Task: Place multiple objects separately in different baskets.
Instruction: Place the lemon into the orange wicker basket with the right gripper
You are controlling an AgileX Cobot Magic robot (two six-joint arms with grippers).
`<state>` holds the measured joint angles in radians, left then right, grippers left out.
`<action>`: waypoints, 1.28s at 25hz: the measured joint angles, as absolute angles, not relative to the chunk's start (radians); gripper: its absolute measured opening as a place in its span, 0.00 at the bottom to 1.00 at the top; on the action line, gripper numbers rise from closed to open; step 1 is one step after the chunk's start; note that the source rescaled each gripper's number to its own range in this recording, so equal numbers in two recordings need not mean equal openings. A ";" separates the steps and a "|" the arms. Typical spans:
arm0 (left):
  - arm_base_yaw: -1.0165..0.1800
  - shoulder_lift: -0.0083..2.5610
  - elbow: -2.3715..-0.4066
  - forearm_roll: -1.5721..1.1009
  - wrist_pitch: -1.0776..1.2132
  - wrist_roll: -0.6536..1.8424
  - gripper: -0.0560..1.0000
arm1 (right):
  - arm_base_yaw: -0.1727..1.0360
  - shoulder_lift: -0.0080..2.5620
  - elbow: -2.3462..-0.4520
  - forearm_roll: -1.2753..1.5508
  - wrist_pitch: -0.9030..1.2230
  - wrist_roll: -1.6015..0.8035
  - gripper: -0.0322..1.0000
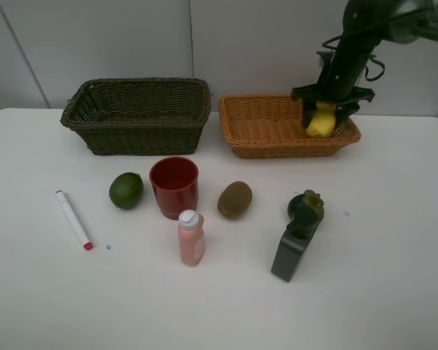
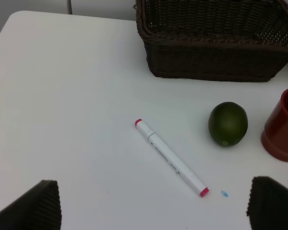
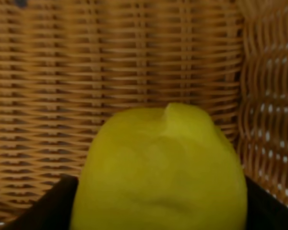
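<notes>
Two woven baskets stand side by side at the back, a deeper dark basket (image 1: 135, 131) on the left in the high view and a shallower tan basket (image 1: 266, 149) to its right. The right arm (image 1: 350, 58) reaches down into the right end of the tan one, its jaws closed on a yellow lemon (image 1: 321, 122). In the wrist view the lemon (image 3: 158, 167) fills the gap between them, with the basket's weave close behind and the end wall just beside it. Whether the fruit rests on the basket floor I cannot tell. I judge the step in hand to be setting down the lemon, with every other item not yet sorted. The next move calls for spreading the jaws to release it, then lifting straight up past the rim so the round fruit is not dragged or rolled. The left jaws stand wide open with nothing between them, their dark fingertips (image 2: 38, 206) hanging above the surface near the marker (image 2: 170, 158).

The white surface (image 1: 394, 292) is smooth and matt, backed by a pale panelled wall (image 1: 95, 44). Seven things wait on it in front of the baskets:
- a red cup (image 1: 174, 187)
- a black bottle (image 1: 288, 255)
- a pink bottle (image 1: 191, 240) with a white cap
- a brown kiwi (image 1: 235, 199)
- a green lime (image 1: 126, 190)
- a dark round fruit (image 1: 306, 207) right against the black bottle's far end
- the red-tipped white marker, furthest left
</notes>
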<state>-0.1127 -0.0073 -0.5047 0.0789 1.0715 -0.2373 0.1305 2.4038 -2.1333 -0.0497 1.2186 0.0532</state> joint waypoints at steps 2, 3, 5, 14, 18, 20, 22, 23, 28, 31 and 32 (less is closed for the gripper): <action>-0.113 -0.007 -0.505 0.079 1.072 -0.237 1.00 | 0.131 2.417 -2.133 -0.051 1.219 0.053 0.49; -0.113 -0.007 -0.505 0.079 1.072 -0.237 1.00 | 0.131 2.419 -2.133 -0.051 1.219 0.053 0.49; -0.113 -0.007 -0.505 0.079 1.072 -0.237 1.00 | 0.131 2.421 -2.133 -0.051 1.219 0.053 0.49; -0.113 -0.007 -0.505 0.079 1.072 -0.237 1.00 | 0.131 2.421 -2.133 -0.051 1.219 0.053 0.49; -0.113 -0.007 -0.505 0.079 1.072 -0.237 1.00 | 0.133 2.421 -2.133 -0.051 1.219 0.053 0.49; -0.113 -0.007 -0.505 0.079 1.072 -0.237 1.00 | 0.136 2.421 -2.133 -0.051 1.219 0.053 0.49; -0.113 -0.007 -0.505 0.079 1.072 -0.237 1.00 | 0.138 2.420 -2.133 -0.051 1.219 0.053 0.49; -0.113 -0.007 -0.505 0.079 1.072 -0.237 1.00 | 0.139 2.418 -2.133 -0.051 1.219 0.053 0.49; -0.113 -0.007 -0.505 0.079 1.072 -0.237 1.00 | 0.139 2.396 -2.134 -0.071 1.219 0.053 0.87; -0.113 -0.007 -0.505 0.079 1.072 -0.237 1.00 | 0.139 2.395 -2.134 -0.079 1.219 0.053 0.97; -0.113 -0.007 -0.505 0.079 1.072 -0.237 1.00 | 0.139 2.395 -2.134 -0.079 1.219 0.053 0.98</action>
